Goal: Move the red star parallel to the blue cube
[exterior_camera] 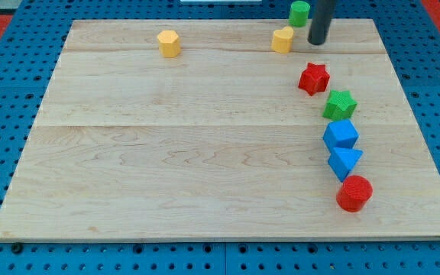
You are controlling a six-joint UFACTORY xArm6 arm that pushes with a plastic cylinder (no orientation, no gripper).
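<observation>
Wooden surface (166, 153) holds the red star (313, 78) right of centre near the top, above the blue cube (341, 135); with no claw, my tip (317, 41), just above it, should circle and push gently.

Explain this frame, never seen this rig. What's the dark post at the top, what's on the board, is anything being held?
The dark post is a robot arm's pushing rod; it has no gripper, so nothing is held. Its lower end, my tip, slides on the wooden board and nudges blocks. There is one camera, looking down at a slant; its mounting isn't on record.

Blocks: a yellow block at the view's top left, another yellow block and a green cylinder just left of the tip. Down the right side run a red star, green star, blue cube, blue triangular block and red cylinder. The tip sits above the red star, not touching it.
</observation>
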